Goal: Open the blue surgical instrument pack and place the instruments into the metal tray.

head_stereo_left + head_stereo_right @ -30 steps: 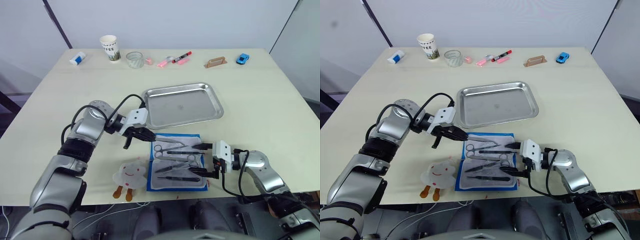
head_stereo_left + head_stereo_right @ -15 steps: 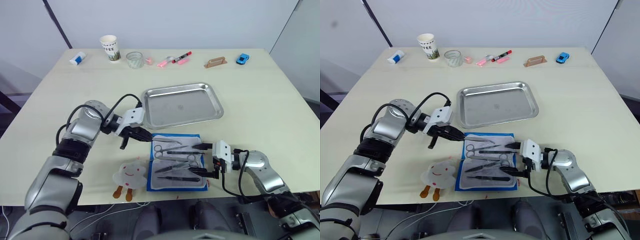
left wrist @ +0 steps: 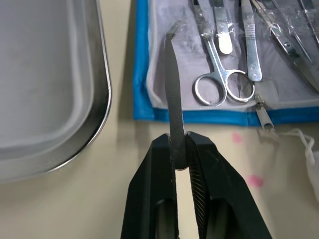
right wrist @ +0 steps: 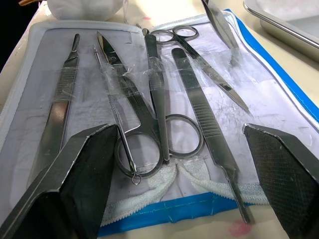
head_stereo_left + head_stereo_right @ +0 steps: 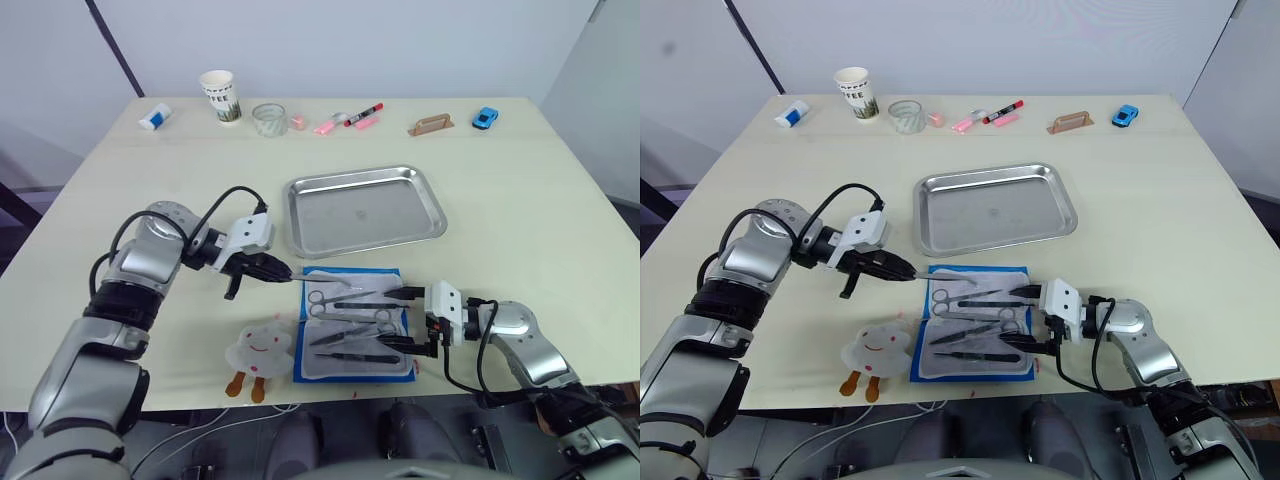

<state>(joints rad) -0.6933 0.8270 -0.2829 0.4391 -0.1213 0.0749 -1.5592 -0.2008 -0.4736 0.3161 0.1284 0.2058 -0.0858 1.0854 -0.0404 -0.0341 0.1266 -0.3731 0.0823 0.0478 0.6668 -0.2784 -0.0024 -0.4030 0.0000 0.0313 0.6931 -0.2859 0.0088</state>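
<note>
While your left gripper (image 3: 180, 149) has its jaws clamped on a slim blade-like instrument (image 3: 173, 94) over the open blue pack (image 5: 352, 325), your right gripper (image 4: 182, 149) rests jaws apart at the pack near the counter's front edge.

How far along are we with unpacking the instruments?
Done: the blue pack lies open. In hand: the left gripper is shut on one slim tool, its tip at the pack's edge. Left: the metal tray holds nothing, several instruments remain in the lining, and the right gripper is open beside them.
</note>
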